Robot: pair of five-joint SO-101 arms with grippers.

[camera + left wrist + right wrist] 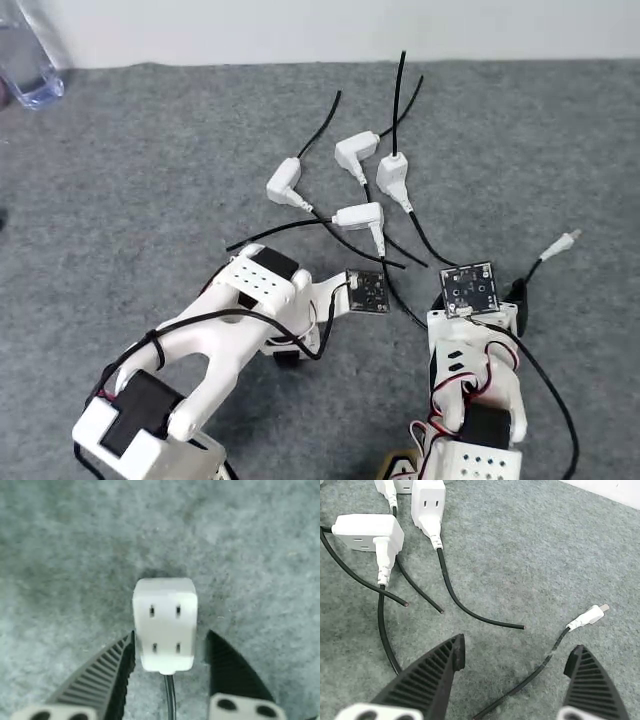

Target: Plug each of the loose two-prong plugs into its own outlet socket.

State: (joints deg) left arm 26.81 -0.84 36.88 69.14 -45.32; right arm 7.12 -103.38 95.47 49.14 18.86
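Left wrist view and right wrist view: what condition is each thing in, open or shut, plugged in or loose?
left gripper: open, one finger on either side of the flat socket.
flat socket: lying on the carpet, slots facing up, all four empty.
right gripper: open, holding nothing.
loose plug: unplugged, lying on the carpet on its black cord.
second socket: both visible slots empty.

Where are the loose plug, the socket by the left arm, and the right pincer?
Plug (589,615), right wrist view, on its white body.
Socket (165,630), left wrist view, on its slotted white face.
Right pincer (517,647), right wrist view, midway between its fingertips.
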